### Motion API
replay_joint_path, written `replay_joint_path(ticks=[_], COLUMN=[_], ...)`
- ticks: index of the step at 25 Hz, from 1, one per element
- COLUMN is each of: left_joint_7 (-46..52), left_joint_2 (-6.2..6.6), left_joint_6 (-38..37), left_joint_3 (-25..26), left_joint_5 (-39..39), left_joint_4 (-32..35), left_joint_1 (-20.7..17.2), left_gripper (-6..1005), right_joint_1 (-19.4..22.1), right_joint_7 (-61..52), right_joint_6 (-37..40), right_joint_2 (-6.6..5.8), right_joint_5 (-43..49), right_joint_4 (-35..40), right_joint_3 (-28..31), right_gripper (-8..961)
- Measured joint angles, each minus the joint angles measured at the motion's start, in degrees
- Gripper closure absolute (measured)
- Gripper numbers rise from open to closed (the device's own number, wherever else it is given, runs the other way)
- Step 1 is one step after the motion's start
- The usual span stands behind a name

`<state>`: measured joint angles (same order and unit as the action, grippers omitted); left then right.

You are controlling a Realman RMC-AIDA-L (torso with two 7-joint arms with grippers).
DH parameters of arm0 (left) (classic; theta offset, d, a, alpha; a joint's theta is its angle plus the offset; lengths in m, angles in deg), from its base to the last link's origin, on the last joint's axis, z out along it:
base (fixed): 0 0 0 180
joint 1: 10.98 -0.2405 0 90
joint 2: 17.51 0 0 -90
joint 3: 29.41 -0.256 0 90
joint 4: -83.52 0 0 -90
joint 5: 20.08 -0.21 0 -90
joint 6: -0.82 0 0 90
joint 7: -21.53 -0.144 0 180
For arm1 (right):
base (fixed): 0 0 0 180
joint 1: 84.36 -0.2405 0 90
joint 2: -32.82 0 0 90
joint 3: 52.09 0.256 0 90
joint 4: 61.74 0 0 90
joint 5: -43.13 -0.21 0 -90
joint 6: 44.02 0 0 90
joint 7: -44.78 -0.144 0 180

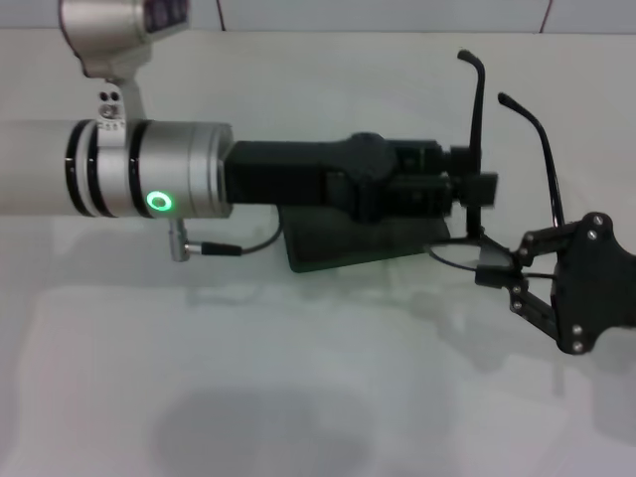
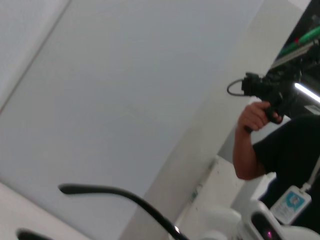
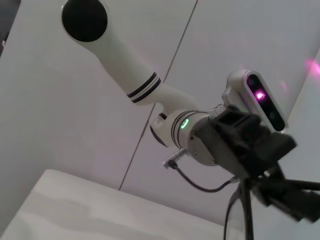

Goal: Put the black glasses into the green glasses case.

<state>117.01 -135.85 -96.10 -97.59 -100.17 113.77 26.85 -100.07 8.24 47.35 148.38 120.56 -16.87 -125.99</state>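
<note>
- The green glasses case (image 1: 328,243) lies on the white table (image 1: 298,397) at mid-scene, mostly hidden beneath the left arm; only a dark slab with a greenish near edge shows, and whether it is open or holds anything cannot be told.
- The black glasses (image 1: 477,149) are held up in the air to the right of the case, above the table and not in the case.
- The left gripper (image 1: 475,189) reaches in from the left across the case, its fingers part open around one temple arm of the glasses.
- The right gripper (image 1: 492,270) comes in from the right edge, just near of the left one, its linkage fingers pinched together on a thin part of the glasses at the lower front.
- Both temple arms stand up and point toward the far side of the table; they are slim, black and curved at their tips, one beside the other.
- In the left wrist view one temple arm (image 2: 120,197) arcs across the foreground; a person (image 2: 280,150) in a black shirt stands beyond, holding a handheld device.
- In the right wrist view the left arm (image 3: 140,85) and its gripper (image 3: 250,145) show against a pale wall, with the thin frame hanging below.
- The near half of the table is bare surface, and the far strip up to the wall is also open.
</note>
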Motion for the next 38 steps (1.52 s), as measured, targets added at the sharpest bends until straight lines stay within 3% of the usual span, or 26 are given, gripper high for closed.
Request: replay_joint_path(ticks=[5,8,11,14,26,38], left_joint_7=[-0.5,-0.2,0.3,2.0,3.3,4.4], left_joint_2=[0.40,1.12,1.21,0.52,-0.77,-1.15], left_joint_6=[-0.8,-4.5,-8.7,-9.3,-5.9,-2.9], left_joint_3=[7.3,8.8,8.5,8.0,7.5,6.8], left_joint_5=[0.4,1.4,2.1,0.7,-5.8,-8.5], left_joint_4=[0.5,0.2,0.0,-0.1,-6.0,-6.1], left_joint_1=[-2.6,-3.0,-2.5,-1.3,4.2,5.4], left_gripper=[408,408,408,408,409,409], right_joint_1=[0.3,0.6,0.3,0.0,-0.6,-0.9], right_joint_7=[1.7,3.0,5.0,6.8,8.6,8.9], right_joint_6=[1.3,1.7,2.0,2.4,4.2,3.8], right_joint_2=[-0.18,-0.18,-0.17,-0.12,-0.10,-0.17], right_joint_5=[0.1,0.1,-0.1,-0.3,-0.5,-0.5], right_joint_4=[-1.2,-1.8,-3.2,-4.1,-3.9,-3.7], right_joint_3=[0.2,0.3,0.8,1.0,1.6,1.6], right_gripper=[833,833,833,833,834,834])
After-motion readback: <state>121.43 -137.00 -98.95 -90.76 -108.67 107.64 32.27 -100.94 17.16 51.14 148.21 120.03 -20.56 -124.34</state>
